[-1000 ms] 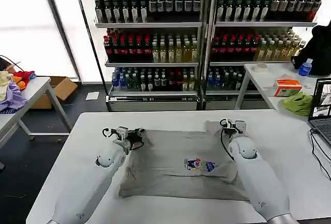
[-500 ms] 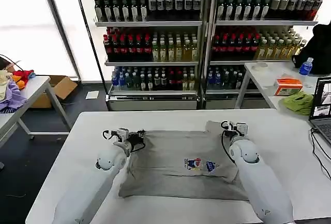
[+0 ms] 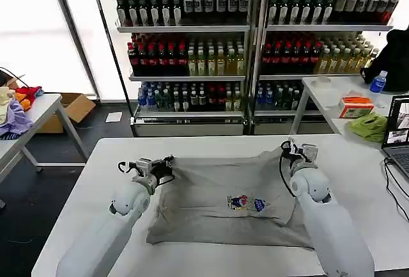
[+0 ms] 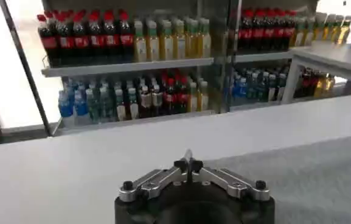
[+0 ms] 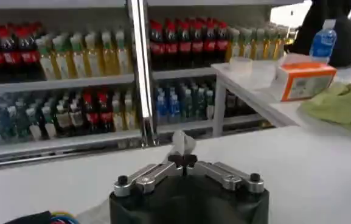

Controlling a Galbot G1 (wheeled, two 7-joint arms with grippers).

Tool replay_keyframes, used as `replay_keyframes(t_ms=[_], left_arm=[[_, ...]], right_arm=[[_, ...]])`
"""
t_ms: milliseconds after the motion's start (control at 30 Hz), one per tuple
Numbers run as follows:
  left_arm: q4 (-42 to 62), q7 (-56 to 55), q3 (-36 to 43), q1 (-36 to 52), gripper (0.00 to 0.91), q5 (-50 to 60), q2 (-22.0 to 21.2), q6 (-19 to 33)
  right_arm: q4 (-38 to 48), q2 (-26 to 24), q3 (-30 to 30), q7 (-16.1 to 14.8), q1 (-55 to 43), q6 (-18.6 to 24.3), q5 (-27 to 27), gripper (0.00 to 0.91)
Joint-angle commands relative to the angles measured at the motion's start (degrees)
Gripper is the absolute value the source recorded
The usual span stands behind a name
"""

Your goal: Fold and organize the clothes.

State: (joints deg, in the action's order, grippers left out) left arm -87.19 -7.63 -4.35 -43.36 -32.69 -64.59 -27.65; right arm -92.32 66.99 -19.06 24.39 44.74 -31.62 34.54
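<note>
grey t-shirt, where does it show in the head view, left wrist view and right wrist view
Head view: the grey T-shirt lies spread on the white table, its far corners pinched by the left gripper and right gripper.
Left wrist view: grey cloth beside the shut gripper.
Right wrist view: a pale tip of cloth at the fingertips.
Shared landmark: the drink shelves.

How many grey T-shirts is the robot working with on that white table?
1. The grey T-shirt lies spread on the white table, the left gripper pinching one far corner and the right gripper the other. Another beneath it would be hidden.
</note>
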Motion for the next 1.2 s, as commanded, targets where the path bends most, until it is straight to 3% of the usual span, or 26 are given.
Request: replay_keyframes(t_ms=[33,500,733,1200], left_arm=[[-7.27,-0.34,-0.91,-4.21,0.000,0.08,1.56,0.71],[-17.01,0.15,-3.25,-17.46,0.000,3.38,4.28,-0.29],[-19.50,0.08,-3.82,-20.65,0.000,3.76,5.41,-0.64],[-21.25,1.16,-5.78,-24.79,0.000,5.52,4.36,-0.89]], right_arm=[[-12.12,-1.00,-2.25,1.29,11.35,0.21,0.13,0.000],[-19.09,-0.55,-8.22,2.75,26.73,0.43,-0.63,0.000],[-24.28,-0.28,-11.14,1.94,34.88,1.40,-1.82,0.000],[-22.97,1.01,-9.44,0.90,39.42,3.78,-6.33,0.000]])
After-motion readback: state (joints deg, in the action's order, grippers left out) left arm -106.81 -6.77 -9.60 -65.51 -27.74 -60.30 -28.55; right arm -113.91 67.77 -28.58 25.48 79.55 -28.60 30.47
